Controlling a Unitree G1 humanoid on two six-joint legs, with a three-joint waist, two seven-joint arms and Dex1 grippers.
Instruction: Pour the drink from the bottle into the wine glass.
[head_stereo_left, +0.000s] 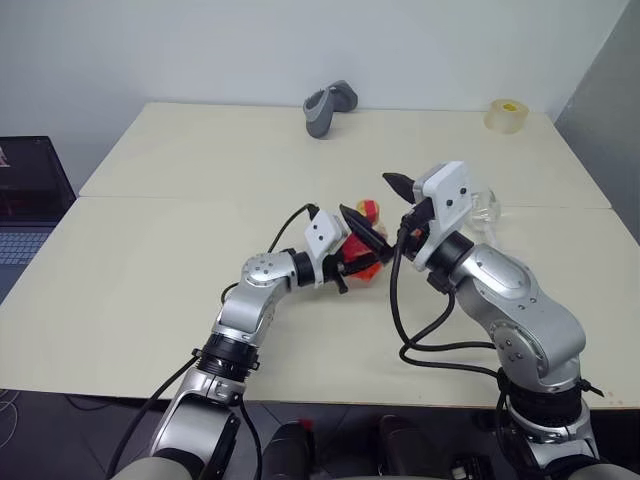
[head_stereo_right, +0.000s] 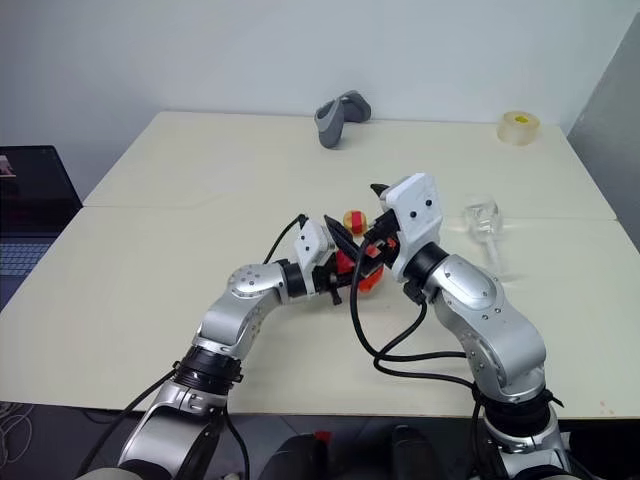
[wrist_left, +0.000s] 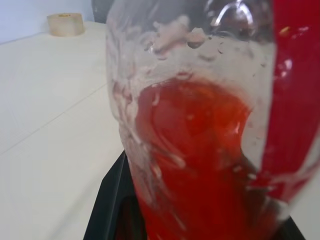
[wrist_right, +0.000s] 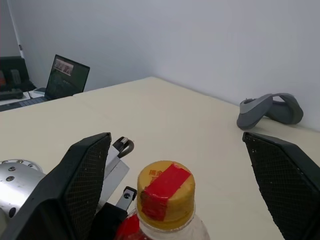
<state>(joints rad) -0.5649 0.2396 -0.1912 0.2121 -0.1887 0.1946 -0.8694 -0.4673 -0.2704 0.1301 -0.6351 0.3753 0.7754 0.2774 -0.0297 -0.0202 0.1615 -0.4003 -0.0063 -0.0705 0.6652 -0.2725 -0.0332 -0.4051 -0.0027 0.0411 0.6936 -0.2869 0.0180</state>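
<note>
Left claw (head_stereo_right: 342, 262) clamped on small clear plastic bottle (head_stereo_right: 357, 262) of red-orange drink (wrist_left: 200, 165), yellow cap (wrist_right: 165, 192) on, held mid-desk (head_stereo_left: 150, 260). Right claw (wrist_right: 180, 185) fingers spread wide either side of the cap, not touching. Clear stemmed wine glass (head_stereo_right: 483, 222) just right of the right arm.

Left tool (head_stereo_left: 352, 250) closed on bottle (head_stereo_left: 366, 250) at bench (head_stereo_left: 150, 260) centre; drink (head_stereo_left: 366, 268) red-orange inside. Right tool (head_stereo_left: 400, 205) spread wide over yellow cap (head_stereo_left: 369, 209). Wine glass (head_stereo_left: 487, 212) at 3 o'clock, grey gadget (head_stereo_left: 329, 108) at 12, tape roll (head_stereo_left: 508, 115) at 1.
</note>
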